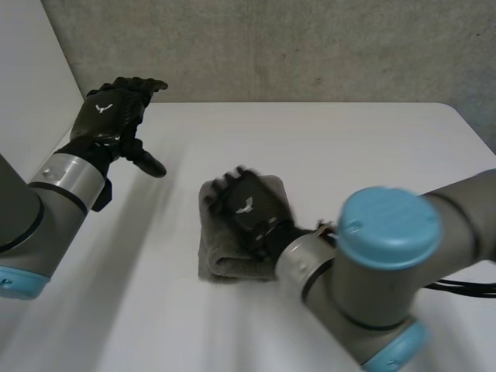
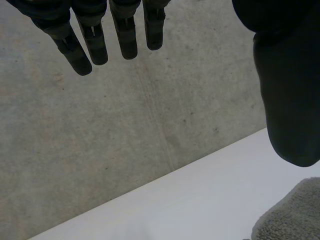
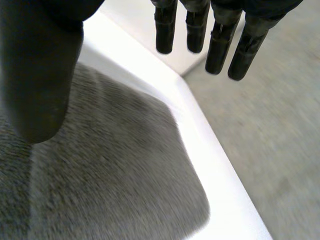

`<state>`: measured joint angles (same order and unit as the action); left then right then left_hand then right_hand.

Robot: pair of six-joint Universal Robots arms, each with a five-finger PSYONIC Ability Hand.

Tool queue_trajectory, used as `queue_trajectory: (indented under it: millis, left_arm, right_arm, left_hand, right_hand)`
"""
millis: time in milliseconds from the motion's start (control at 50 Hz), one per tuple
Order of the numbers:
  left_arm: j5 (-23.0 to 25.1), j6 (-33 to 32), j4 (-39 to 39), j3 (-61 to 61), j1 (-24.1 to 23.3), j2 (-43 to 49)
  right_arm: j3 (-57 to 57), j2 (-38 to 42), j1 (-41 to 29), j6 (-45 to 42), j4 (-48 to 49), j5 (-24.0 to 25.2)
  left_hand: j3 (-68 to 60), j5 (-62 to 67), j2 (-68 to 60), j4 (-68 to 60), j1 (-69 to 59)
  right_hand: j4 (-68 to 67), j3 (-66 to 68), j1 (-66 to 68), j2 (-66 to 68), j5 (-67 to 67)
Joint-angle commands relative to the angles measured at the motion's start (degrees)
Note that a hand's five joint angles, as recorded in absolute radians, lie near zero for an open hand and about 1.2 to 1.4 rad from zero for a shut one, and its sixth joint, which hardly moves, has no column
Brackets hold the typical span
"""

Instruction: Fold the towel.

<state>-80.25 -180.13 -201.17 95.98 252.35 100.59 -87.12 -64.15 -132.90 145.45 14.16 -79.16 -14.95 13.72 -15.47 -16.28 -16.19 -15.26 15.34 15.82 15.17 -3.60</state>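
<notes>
Towel [image 1: 212,256]: grey terry, already gathered into a small, thick, roughly square bundle. It lies about mid-counter, a little toward the near edge and well clear of every corner. The side facing the near edge shows stacked, rounded layers, so more than one fold looks done. In the right wrist view the towel [image 3: 115,170] has a smooth top face and a rounded corner, with no loose flap showing. The left wrist view catches only a nubby corner of the towel [image 2: 292,212].

Progress, as a judgement: folding is near its end or finished. What may be left is a last press or squaring-up, then pulling the arms clear.

Right robot hand [image 1: 249,208]: over the middle of the bundle, palm down. Its fingers [image 3: 220,45] are straight and spread past the towel's far edge, thumb apart, gripping nothing. Whether the palm rests on the cloth cannot be told.

Left robot hand [image 1: 112,112]: raised over the far-left part of the counter [image 1: 325,147], well apart from the towel. Its fingers [image 2: 127,35] are straight and relaxed, holding nothing.
</notes>
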Motion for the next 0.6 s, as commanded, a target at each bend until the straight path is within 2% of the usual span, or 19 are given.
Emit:
queue_trajectory:
  millis: [20, 60, 120, 200, 240, 300, 360, 460, 600]
  left_arm:
    - [-0.6, 0.3, 0.2, -1.4, -3.5, 2.8]
    - [-2.0, 0.4, 0.4, -1.3, -5.8, 4.3]
    - [-4.2, 0.3, 0.5, -1.4, -8.6, 7.0]
    - [-6.7, 0.0, 0.5, -2.3, -11.7, 10.6]
    - [-9.2, -0.4, 1.0, -3.7, -14.3, 14.6]
    - [-11.4, -0.8, 2.3, -5.1, -15.7, 18.2]
    - [-12.0, -1.5, 3.2, -5.8, -15.9, 19.7]
    - [-13.3, -6.3, 5.7, -7.7, -16.2, 24.1]
    - [-14.6, -7.3, 6.1, -8.4, -16.0, 24.0]
  right_arm:
    - [-3.9, -4.9, 6.7, 13.0, -0.7, -1.1]
    - [-3.4, -4.8, 8.9, 19.2, -3.0, -0.9]
    - [-1.9, -4.3, 10.8, 23.6, -6.0, -0.5]
    - [0.8, -2.0, 11.6, 26.2, -8.0, -0.2]
    - [4.0, 2.3, 11.3, 26.9, -9.2, -0.1]
    - [7.0, 6.2, 11.3, 27.1, -10.3, -0.1]
    - [8.5, 8.0, 11.3, 27.1, -11.2, 0.0]
    - [12.3, 13.8, 11.3, 27.1, -12.7, 0.2]
    - [13.0, 14.2, 11.3, 26.9, -12.9, 0.2]
  left_hand:
    - [2.9, -11.7, 3.4, 4.2, 4.1]
    - [2.7, -11.5, 3.2, 4.1, 4.0]
    - [2.7, -11.5, 3.2, 4.1, 4.0]
    - [2.9, -11.7, 3.4, 4.2, 4.1]
    - [2.9, -11.7, 3.4, 4.2, 4.1]
    - [2.9, -11.7, 3.4, 4.2, 4.1]
    - [2.9, -11.7, 3.4, 4.2, 4.1]
    - [2.9, -11.7, 3.4, 4.2, 4.1]
    - [2.9, -11.7, 3.4, 4.2, 4.1]
  right_hand:
    - [5.3, -5.3, -5.8, -5.2, 3.6]
    - [5.3, -5.3, -5.8, -5.2, 3.6]
    - [5.3, -5.3, -5.8, -5.2, 3.6]
    - [5.3, -5.3, -5.8, -5.2, 3.6]
    - [5.3, -5.3, -5.8, -5.2, 3.6]
    - [5.3, -5.3, -5.8, -5.2, 3.6]
    - [5.3, -5.3, -5.8, -5.2, 3.6]
    - [5.3, -5.3, -5.8, -5.2, 3.6]
    - [5.3, -5.3, -5.8, -5.2, 3.6]
